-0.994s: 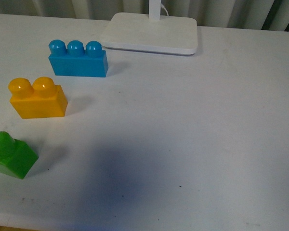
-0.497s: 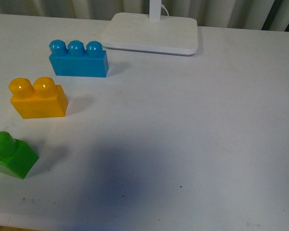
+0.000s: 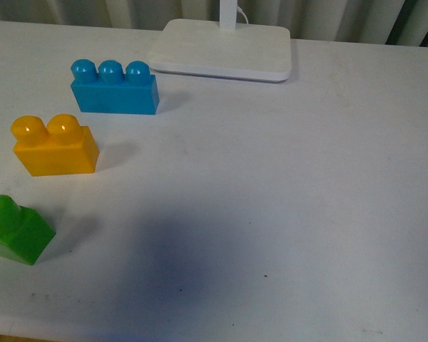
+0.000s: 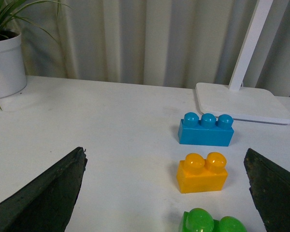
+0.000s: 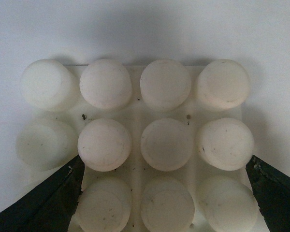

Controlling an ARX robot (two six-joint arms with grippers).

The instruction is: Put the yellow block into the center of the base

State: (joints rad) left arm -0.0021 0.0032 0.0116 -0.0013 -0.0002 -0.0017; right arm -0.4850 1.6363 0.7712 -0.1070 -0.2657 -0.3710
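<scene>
The left gripper (image 4: 163,151) is spread wide; the yellow block (image 4: 202,172) stands ahead, between its fingers (image 4: 48,193), untouched. The right gripper (image 5: 165,159) is equally wide, the base (image 5: 135,110) between its fingers (image 5: 38,208), contact unclear.

A blue three-stud brick (image 3: 114,89) stands near the white lamp stand (image 3: 225,48). A green brick (image 3: 14,231) sits in front of the yellow block.

yellow block (image 3: 55,146): yellow-orange, plain, with glossy spots on the studs
blue brick (image 3: 114,89): bright blue, plain
green brick (image 3: 14,231): vivid green
base (image 5: 159,145): white, regular grid of round studs, a few small dark specks
lamp stand (image 3: 221,48): plain white
table (image 3: 307,178): white, grey-blue shadow on the near side
plant pot (image 4: 7,63): white
curtain (image 4: 150,38): grey-beige, vertical folds
</scene>
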